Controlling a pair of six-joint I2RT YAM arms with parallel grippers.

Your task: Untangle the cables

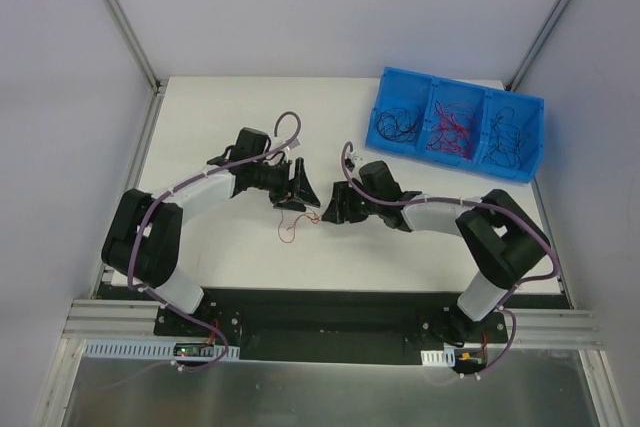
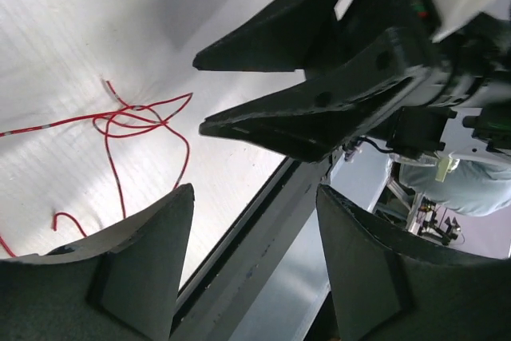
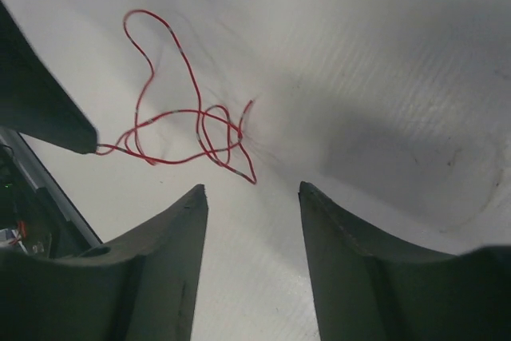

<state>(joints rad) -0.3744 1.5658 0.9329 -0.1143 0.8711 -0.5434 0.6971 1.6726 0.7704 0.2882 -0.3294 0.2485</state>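
- The red cable (image 1: pixel 289 225) lies loose on the desk (image 1: pixel 220 117), about midway along it and nearer the near edge than the far one. It is a small knot of overlapping loops with thin tails running out.
- In the right wrist view the loops stretch sideways, and one tail reaches the tip of a left finger (image 3: pixel 56 113). I cannot tell whether they touch.
- The left end effector (image 2: pixel 255 194) hangs just on the far side of the knot, fingers spread, nothing between them.
- The right end effector (image 3: pixel 253 189) hangs just on the knot's right-edge side, also spread and empty, with the loops ahead of its gap.
- My judgement is that the right is nearer. Each would take a different tail and pull apart along the cable's sideways run.
- More cables (image 1: pixel 448 130) lie in the blue bin (image 1: pixel 462 88) at the far right corner, well apart.
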